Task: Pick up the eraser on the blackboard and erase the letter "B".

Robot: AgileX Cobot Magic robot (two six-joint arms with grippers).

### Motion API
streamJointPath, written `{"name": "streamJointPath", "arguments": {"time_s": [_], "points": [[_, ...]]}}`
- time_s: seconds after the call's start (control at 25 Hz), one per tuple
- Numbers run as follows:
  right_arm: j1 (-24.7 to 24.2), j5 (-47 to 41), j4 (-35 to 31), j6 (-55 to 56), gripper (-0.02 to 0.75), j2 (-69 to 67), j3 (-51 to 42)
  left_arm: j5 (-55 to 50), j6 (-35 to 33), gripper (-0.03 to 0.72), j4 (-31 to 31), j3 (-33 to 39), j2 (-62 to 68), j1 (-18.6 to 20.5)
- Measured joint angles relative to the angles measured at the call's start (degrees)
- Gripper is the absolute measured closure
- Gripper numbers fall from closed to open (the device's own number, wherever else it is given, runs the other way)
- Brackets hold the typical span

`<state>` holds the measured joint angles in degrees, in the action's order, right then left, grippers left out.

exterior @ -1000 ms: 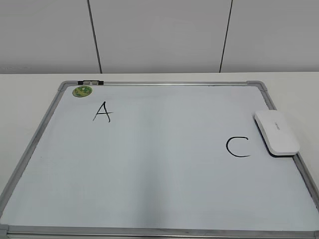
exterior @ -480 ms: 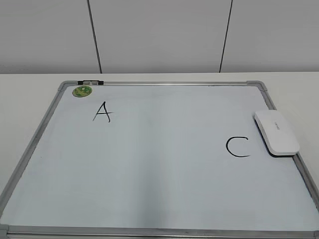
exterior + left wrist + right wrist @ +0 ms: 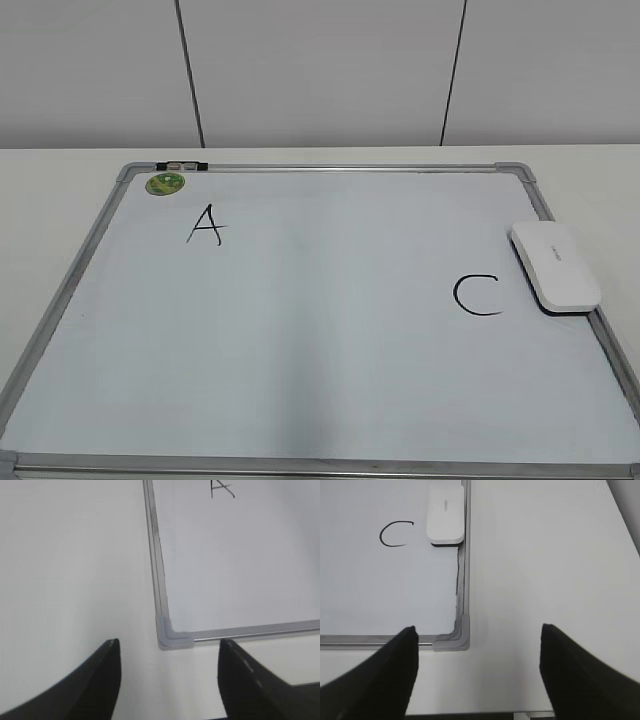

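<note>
The white eraser lies on the right edge of the blackboard, next to a black "C"; it also shows in the right wrist view. A black "A" is at the upper left. No letter "B" shows on the board; the space between "A" and "C" is blank. My left gripper is open and empty over the table by the board's near left corner. My right gripper is open and empty by the near right corner. Neither gripper shows in the exterior view.
A round green sticker and a small black and silver clip sit at the board's far left corner. The board lies on a white table with a grey panelled wall behind. The table's front edge shows below my right gripper.
</note>
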<state>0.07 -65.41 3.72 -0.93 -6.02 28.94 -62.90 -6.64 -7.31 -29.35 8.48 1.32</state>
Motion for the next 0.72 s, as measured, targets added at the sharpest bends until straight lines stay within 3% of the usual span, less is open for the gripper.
{"name": "streamJointPath", "arguments": {"time_s": [0.24, 0.72], "points": [[0.0, 0.0, 0.0, 0.0, 0.158, 5.9, 0.0, -0.3, 0.0, 0.254, 0.0, 0.0, -7.6, 0.0], [-0.1, 0.0, 0.2, 0.0, 0.158, 7.1, 0.0, -0.4, 0.0, 0.27, 0.0, 0.0, -7.9, -2.3]]}}
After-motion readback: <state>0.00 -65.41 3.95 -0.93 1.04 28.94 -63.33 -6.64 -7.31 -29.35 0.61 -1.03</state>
